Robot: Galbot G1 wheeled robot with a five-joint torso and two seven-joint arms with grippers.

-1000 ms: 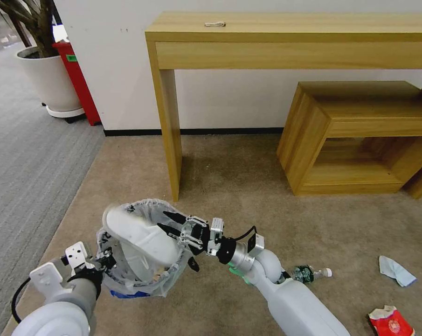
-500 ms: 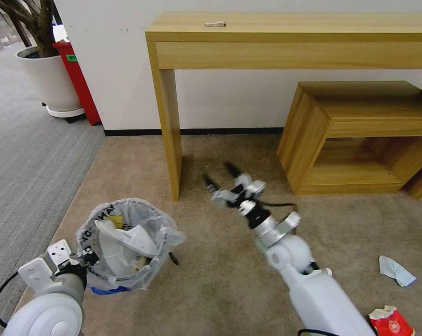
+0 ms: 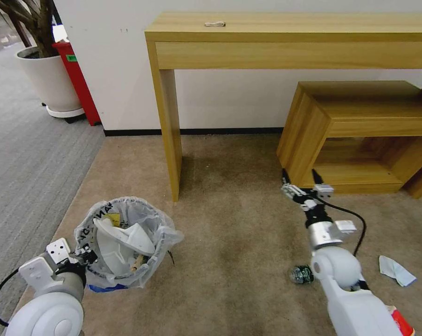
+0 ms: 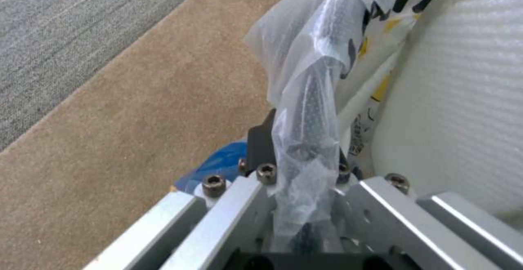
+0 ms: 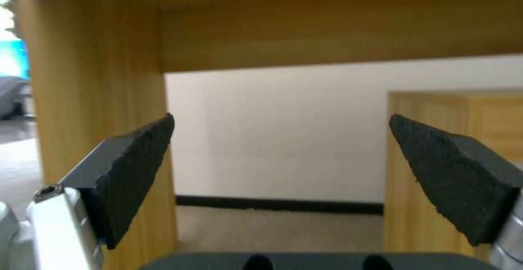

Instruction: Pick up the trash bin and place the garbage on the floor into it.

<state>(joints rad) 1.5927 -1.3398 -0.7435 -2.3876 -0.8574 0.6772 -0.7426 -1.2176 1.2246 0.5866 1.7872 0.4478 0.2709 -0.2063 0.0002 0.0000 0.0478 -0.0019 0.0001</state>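
- The left hand [image 3: 86, 255] is clamped on the near rim of the trash bin [image 3: 122, 242], pinching the crinkly bag; in the left wrist view the plastic runs straight down between its closed fingers [image 4: 261, 143]
- The bin sits low at the robot's left over the tan floor [image 3: 229, 233], with a white slipper [image 3: 120, 240] and a wooden stick [image 3: 135, 266] already inside
- The right hand [image 3: 303, 182] hangs empty with its jaws spread wide, raised and pointing toward the wall, just in front of the low wooden shelf unit [image 3: 360, 135]
- The nearest garbage is a crushed bottle [image 3: 301, 274], lying on the carpet close by the right arm's elbow, so it is behind and below that hand, toward the robot
- I'd judge the right arm must fold back and tip down to reach it; its long axis I cannot make out, as the arm covers part of it
- A pale-blue tissue [image 3: 396, 270] lies farther to the right, and a red wrapper [image 3: 401, 322] peeks out beside the arm near the robot
- All three are on the right side, well apart from the bin
- The bench leg [image 3: 169, 116] stands between bin and shelf, clear of the path back
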